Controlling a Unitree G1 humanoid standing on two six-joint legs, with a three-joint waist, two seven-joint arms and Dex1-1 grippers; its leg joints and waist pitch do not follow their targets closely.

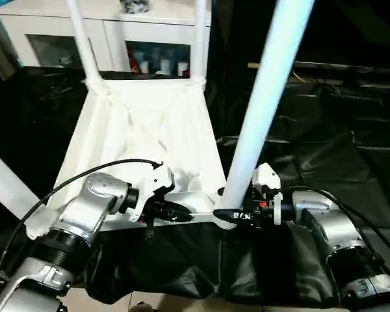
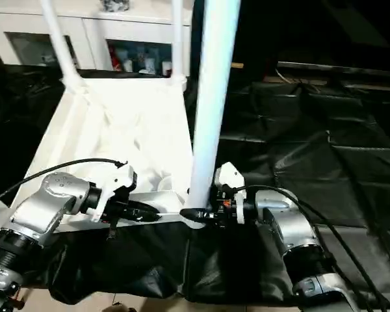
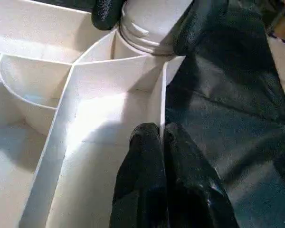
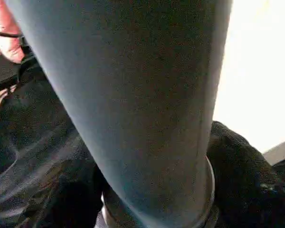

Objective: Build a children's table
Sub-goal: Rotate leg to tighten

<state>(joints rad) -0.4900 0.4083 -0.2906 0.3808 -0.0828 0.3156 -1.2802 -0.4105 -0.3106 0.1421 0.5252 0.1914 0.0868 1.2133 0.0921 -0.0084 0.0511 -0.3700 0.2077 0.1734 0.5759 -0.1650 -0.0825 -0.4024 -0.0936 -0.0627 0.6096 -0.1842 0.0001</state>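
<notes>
Two pincers work at the near corner of the upturned tabletop (image 1: 149, 130). The right pincer (image 1: 229, 215) has its black fingers (image 3: 199, 21) spread around the base of the near leg (image 1: 263, 104), just where it enters the round corner socket (image 3: 133, 45); whether they press it firmly, I cannot tell. The left pincer (image 3: 162, 142) is pressed together on the thin near rim (image 3: 162, 95) of the tabletop, pinching it to keep it steady. The tabletop lies ribs up on the surface covered with black cloth (image 1: 351, 162), and two far legs (image 1: 84, 39) already stand in their sockets before a white cabinet (image 1: 156, 58). To do this step well, I think the leg must be kept upright and straight over the socket while it is turned or pushed down, and the left grip must not let the tabletop slide.
</notes>
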